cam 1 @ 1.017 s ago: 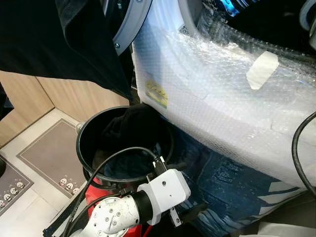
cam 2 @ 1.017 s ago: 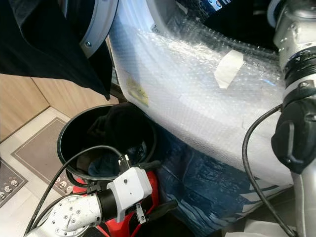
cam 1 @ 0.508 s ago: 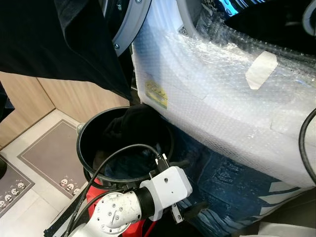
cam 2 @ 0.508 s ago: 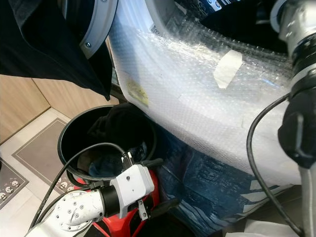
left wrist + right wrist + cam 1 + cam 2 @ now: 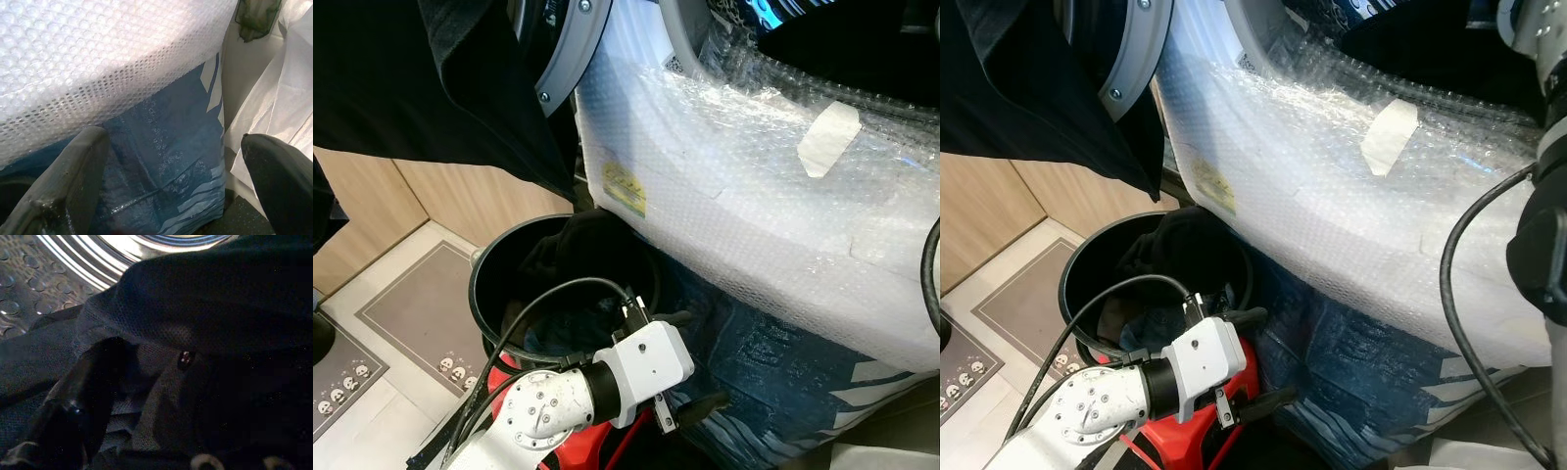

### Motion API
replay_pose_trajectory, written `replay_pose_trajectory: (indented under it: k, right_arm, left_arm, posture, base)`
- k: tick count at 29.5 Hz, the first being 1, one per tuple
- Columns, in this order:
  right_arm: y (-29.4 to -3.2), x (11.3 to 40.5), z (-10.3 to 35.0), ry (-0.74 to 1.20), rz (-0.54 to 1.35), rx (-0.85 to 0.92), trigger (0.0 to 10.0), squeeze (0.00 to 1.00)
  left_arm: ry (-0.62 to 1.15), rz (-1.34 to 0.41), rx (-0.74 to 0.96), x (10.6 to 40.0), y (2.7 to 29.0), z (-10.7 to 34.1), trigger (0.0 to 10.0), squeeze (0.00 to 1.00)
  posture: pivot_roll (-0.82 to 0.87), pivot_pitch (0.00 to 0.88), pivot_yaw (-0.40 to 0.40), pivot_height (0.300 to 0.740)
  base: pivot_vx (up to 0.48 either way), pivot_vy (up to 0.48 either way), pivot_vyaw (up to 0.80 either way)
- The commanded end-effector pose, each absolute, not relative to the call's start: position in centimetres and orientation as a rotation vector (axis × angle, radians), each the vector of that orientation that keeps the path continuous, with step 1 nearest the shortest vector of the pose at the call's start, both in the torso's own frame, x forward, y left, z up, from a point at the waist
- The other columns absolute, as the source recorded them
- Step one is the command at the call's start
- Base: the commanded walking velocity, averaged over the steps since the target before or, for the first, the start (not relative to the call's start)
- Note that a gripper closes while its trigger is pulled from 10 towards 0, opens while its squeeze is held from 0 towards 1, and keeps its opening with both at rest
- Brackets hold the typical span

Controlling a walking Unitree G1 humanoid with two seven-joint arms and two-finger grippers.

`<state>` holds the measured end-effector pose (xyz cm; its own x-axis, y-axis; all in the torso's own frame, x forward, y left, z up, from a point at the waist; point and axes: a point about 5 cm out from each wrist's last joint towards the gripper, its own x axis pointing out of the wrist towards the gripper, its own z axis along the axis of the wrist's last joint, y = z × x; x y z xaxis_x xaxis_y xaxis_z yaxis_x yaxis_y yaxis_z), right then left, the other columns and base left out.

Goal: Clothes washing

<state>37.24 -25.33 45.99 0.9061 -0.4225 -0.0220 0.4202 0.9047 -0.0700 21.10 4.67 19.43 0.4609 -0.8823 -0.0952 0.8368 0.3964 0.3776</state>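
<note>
A black bucket on the floor holds dark clothes heaped against its far side. My left gripper hovers open just right of the bucket's rim, with nothing between its fingers, facing the blue bag. The washing machine is wrapped in bubble wrap, and its door stands open. My right arm reaches up into the drum. There one of its fingers lies against a dark garment on the dimpled drum wall. Its other finger is hidden by cloth.
A large black garment hangs across the upper left. A blue plastic bag sits under the machine's front. Something red stands beside the bucket. Grey mats lie on the tiled floor by wooden panelling.
The left arm has stayed by the bucket's rim, still open. The right arm has moved a little, so less of it shows.
</note>
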Motion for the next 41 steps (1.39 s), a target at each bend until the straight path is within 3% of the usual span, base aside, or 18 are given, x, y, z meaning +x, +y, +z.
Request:
replay_pose_trajectory:
  k: [1,19,41]
  right_arm:
    - [-25.9,36.1,47.9,-0.018,-0.477,-0.062,10.0,0.00]
    - [-23.9,36.9,47.2,0.006,-0.436,-0.075,10.0,0.00]
    - [-25.4,37.2,45.8,0.009,-0.483,-0.075,10.0,0.00]
  left_arm:
    - [-0.141,-1.116,0.405,20.9,4.6,19.6,10.0,0.00]
    - [-0.140,-1.130,0.410,20.9,4.6,19.5,10.0,0.00]
    - [-0.136,-1.130,0.411,20.9,4.7,19.5,10.0,0.00]
  posture:
    - [-0.06,0.136,-0.005,0.740]
    - [-0.05,0.130,-0.006,0.740]
    - [-0.05,0.136,0.000,0.740]
  base:
    - [0.000,0.000,0.00]
    - [0.000,0.000,0.00]
    - [0.000,0.000,0.00]
